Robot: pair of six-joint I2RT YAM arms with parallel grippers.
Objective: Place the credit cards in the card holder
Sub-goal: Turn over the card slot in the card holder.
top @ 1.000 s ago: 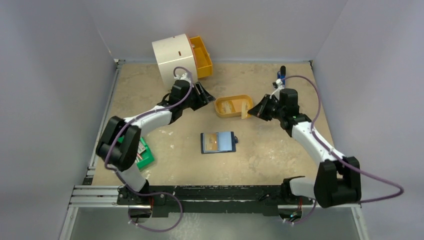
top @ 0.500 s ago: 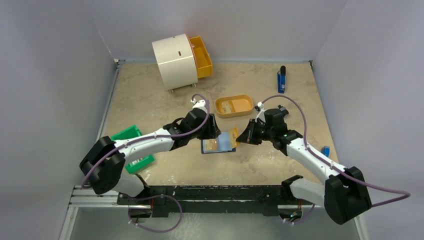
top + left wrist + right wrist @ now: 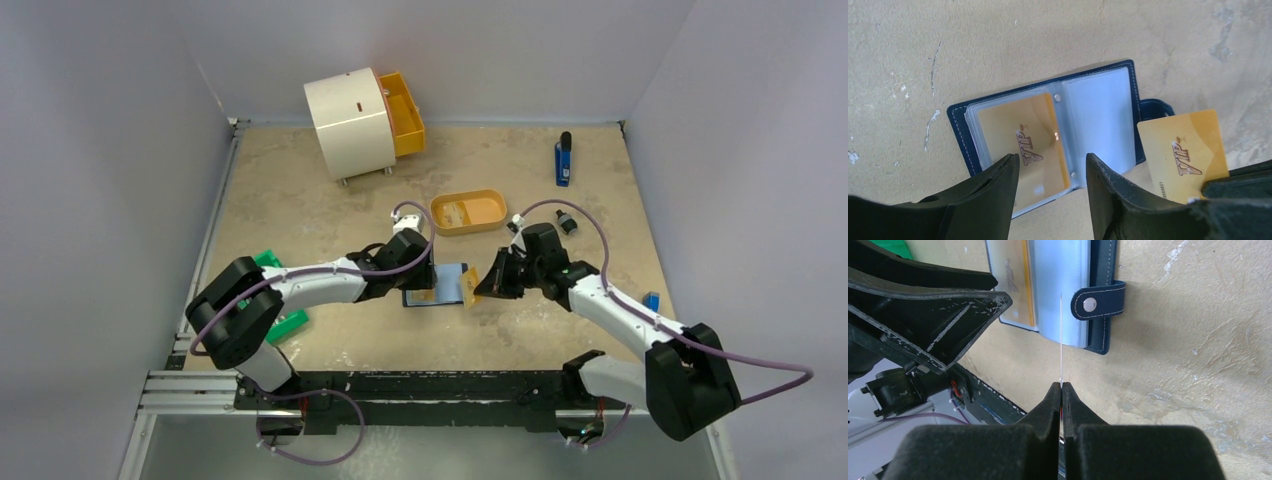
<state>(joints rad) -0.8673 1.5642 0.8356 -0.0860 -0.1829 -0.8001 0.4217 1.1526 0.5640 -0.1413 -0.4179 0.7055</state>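
The navy card holder (image 3: 447, 283) lies open on the table; it also shows in the left wrist view (image 3: 1098, 110) and the right wrist view (image 3: 1098, 295). One gold card (image 3: 1023, 145) sits in its left pocket. My right gripper (image 3: 478, 289) is shut on a second gold card (image 3: 1183, 150), held on edge just right of the holder and seen edge-on in the right wrist view (image 3: 1061, 335). My left gripper (image 3: 1050, 172) is open, low over the holder's left side. Another card (image 3: 455, 213) lies in the orange tray (image 3: 490, 211).
A white round drawer unit (image 3: 350, 122) with an orange drawer stands at the back. A green box (image 3: 268, 265) lies left under the left arm. A blue marker-like object (image 3: 563, 158) lies back right, a small blue item (image 3: 652, 300) at the right.
Both arms came from the tray area down to the card holder. The right gripper brought the card to the holder's right edge; the left gripper settled over its left side.
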